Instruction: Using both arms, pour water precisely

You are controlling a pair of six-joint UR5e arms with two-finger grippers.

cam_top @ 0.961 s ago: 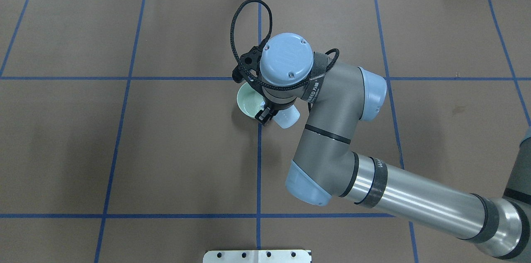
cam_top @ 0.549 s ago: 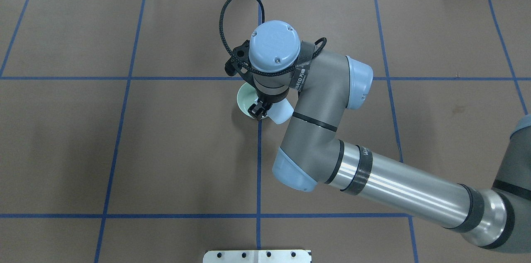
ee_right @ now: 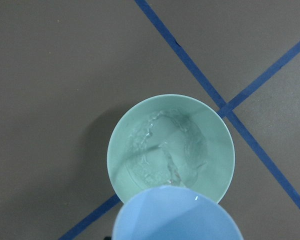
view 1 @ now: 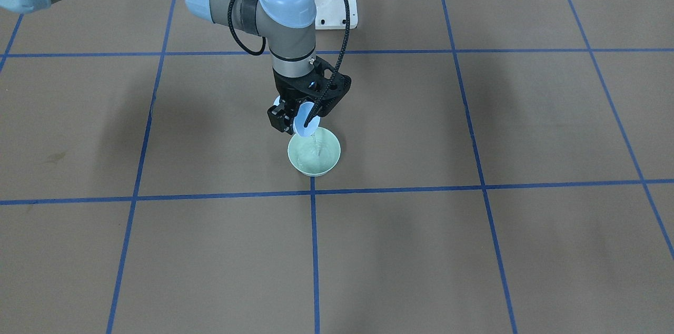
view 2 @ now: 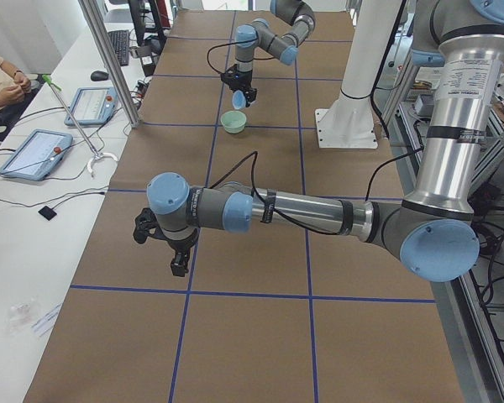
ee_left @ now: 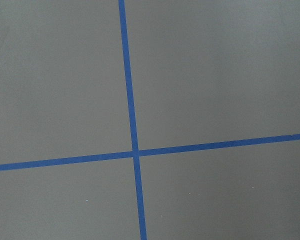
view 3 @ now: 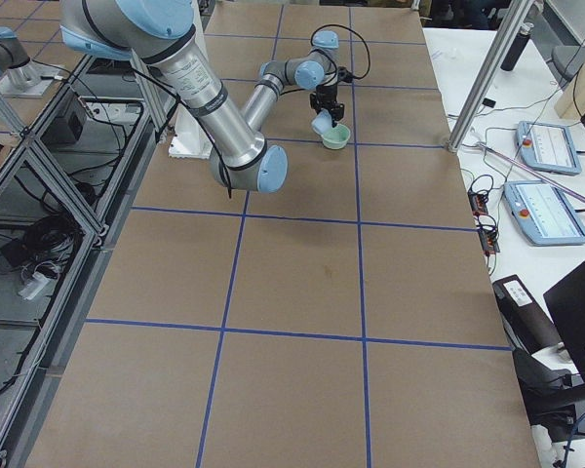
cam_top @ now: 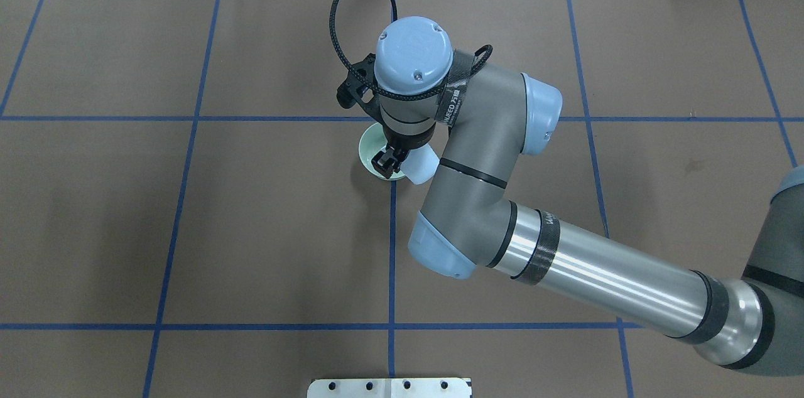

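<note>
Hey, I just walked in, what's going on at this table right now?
The right gripper, jaws shut on a pale blue cup, holds it tipped over a mint green bowl. A thin stream of water runs from the cup into the bowl. The left arm hangs over the brown table well away from the pour, and I cannot tell how its jaws stand.

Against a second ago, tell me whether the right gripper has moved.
Yes. In the overhead view the right gripper has shifted a little to the left, still over the green bowl.
</note>
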